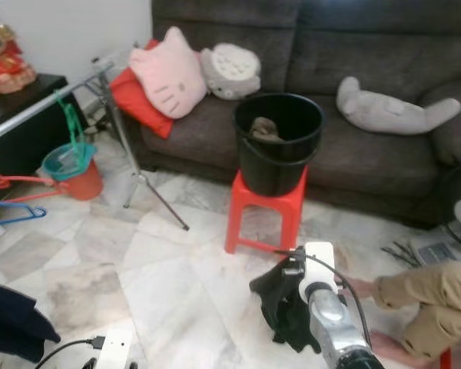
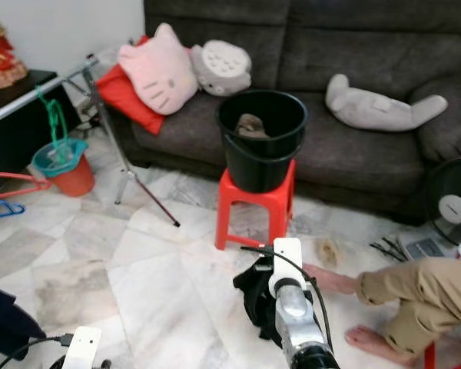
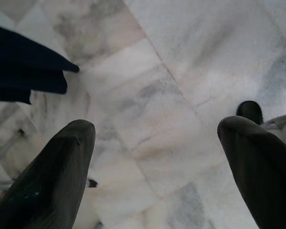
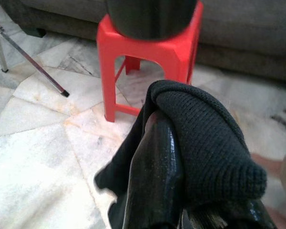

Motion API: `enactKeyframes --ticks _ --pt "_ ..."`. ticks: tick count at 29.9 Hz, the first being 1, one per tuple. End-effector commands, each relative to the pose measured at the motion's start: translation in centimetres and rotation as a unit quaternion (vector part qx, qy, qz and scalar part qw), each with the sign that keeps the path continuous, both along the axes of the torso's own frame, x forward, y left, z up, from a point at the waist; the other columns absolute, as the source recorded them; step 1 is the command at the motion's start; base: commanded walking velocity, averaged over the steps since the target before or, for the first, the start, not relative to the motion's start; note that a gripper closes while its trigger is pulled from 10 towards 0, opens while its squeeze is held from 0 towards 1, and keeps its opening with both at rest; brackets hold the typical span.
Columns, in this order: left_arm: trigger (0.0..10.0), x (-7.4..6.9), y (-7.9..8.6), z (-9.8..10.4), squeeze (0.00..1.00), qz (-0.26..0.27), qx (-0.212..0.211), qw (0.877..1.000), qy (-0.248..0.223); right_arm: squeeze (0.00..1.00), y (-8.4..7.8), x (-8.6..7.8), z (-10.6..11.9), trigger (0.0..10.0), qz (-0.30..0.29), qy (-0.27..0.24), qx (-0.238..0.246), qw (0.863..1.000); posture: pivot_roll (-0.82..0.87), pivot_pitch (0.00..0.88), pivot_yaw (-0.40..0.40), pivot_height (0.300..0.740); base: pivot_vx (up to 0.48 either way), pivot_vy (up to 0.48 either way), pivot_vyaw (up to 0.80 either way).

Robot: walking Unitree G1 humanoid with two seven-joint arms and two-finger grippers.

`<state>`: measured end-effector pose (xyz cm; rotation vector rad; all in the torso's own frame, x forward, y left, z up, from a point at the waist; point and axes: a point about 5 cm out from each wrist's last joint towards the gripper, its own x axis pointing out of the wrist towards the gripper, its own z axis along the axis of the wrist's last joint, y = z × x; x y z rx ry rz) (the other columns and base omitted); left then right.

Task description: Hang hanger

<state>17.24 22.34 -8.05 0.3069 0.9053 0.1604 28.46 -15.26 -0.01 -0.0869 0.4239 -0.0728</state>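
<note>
Right gripper (image 4: pixel 181 191) pinched shut on black knit garment (image 4: pixel 200 138), soft, light, floppy, near red stool (image 4: pixel 152 52); best gripped by bunched fabric; left gripper (image 3: pixel 157 162) spread empty.

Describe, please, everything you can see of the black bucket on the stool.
The black bucket is round and looks like plastic, with a thick rolled rim and walls tapering slightly toward the base. It stands upright on the seat of a red plastic stool on the marble floor, right in front of the grey sofa. A thin handle lies folded down along its front. Inside, a brownish crumpled thing rests against the wall; what it is cannot be told.
</note>
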Motion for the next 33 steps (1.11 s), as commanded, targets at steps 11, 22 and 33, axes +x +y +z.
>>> enactKeyframes --ticks 11,22,33 --pt "10.0 -0.2 0.2 -0.1 0.0 0.006 -0.007 1.0 0.012 0.0 0.7 0.8 0.9 10.0 0.026 -0.023 -0.002 0.999 0.01 0.0 0.041 0.74 0.0 0.0 0.8" --pt "10.0 -0.2 0.1 -0.2 0.0 0.006 -0.007 1.0 0.014 0.0 0.2 1.2 1.2 10.0 0.026 -0.029 -0.007 0.999 0.0 0.0 0.035 0.74 0.0 0.0 0.8" --pt "10.0 -0.3 0.1 -0.2 0.0 0.008 -0.009 1.0 0.014 0.0 -0.3 1.6 1.8 10.0 0.021 -0.04 -0.011 0.999 0.0 0.0 0.034 0.74 0.0 0.0 0.8"
